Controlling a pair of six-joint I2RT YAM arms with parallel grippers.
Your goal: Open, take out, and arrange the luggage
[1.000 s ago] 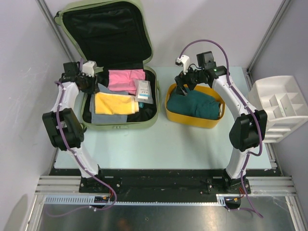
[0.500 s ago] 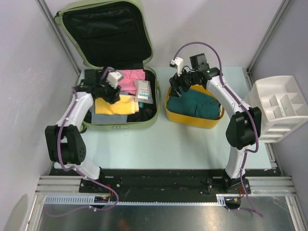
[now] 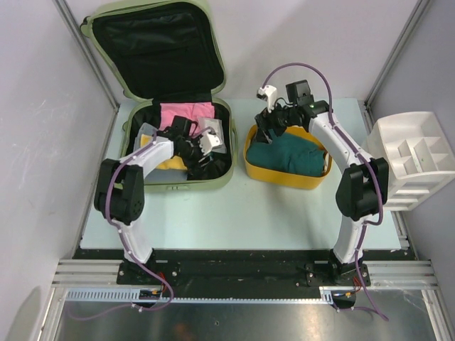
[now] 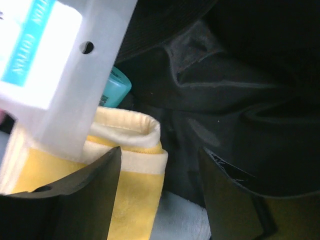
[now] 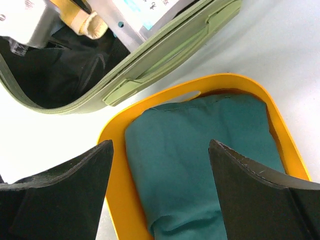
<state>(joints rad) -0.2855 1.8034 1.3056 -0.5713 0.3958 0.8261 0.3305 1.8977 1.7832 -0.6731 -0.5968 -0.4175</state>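
Top: left gripper (image 3: 200,152) has swung from the left rim into the open luggage (image 3: 178,186), which lies directly beneath it.
Left wrist: jaws widening, empty. Yellow towel (image 4: 135,175) sits just under the left finger, probably the next pick.
Right wrist: right gripper (image 5: 160,150) wide, empty, above the tub (image 5: 115,180).

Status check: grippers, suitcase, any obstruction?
Left gripper open inside pale sage-green hard-shell suitcase, above yellow towel. Right gripper open over yellow plastic tub. Lid up; white plastic box crowding left gripper.

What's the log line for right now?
left hand: open, over yellow towel in luggage | right hand: open, above teal cloth in yellow tub
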